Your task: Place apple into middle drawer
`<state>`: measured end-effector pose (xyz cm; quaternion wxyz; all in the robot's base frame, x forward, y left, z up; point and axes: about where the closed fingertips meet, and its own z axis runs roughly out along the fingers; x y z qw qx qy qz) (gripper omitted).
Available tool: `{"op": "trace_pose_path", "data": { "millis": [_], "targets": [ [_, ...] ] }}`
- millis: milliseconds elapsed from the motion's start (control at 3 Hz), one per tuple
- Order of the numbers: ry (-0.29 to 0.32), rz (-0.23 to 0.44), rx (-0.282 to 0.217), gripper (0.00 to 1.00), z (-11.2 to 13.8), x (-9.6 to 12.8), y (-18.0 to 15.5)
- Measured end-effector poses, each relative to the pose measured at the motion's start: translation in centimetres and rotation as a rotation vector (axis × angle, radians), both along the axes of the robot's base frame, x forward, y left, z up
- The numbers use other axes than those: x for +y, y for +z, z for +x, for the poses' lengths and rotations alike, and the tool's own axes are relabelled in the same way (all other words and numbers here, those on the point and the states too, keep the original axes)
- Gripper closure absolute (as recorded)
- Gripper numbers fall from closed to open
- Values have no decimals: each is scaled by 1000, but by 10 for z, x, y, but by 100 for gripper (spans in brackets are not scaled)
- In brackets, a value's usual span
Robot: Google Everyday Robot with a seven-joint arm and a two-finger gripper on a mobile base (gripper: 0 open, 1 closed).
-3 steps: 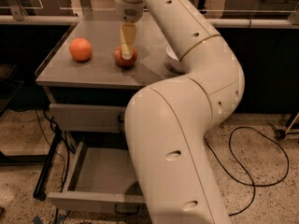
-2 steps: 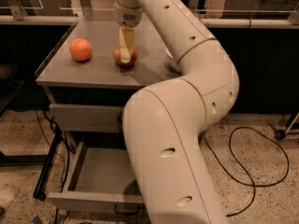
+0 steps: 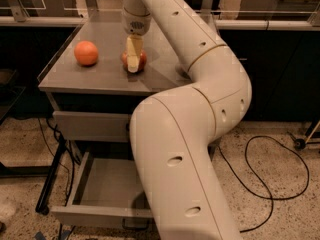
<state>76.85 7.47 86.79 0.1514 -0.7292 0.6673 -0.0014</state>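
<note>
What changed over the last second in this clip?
The gripper dipped slightly lower at the apple, and the arm bend swung a little to the picture's left. The apple did not leave the cabinet top. The orange and the open drawer stayed put.

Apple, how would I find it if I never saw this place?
Find the grey cabinet top above the open drawer. Two round fruits sit there; the apple is the right-hand one, right at the robot's gripper. It is dark red, while the orange beside it is plain orange all over.
</note>
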Motion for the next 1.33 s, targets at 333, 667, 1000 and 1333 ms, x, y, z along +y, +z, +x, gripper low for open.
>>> {"op": "trace_pose_path", "data": {
  "millis": [333, 667, 1000, 1333],
  "targets": [
    [1, 1, 19, 0, 0, 2, -9],
    [-6, 29, 23, 0, 6, 8, -22],
    [-6, 39, 9, 2, 11, 12, -24],
    [-6, 39, 9, 28, 12, 12, -24]
  ]
}}
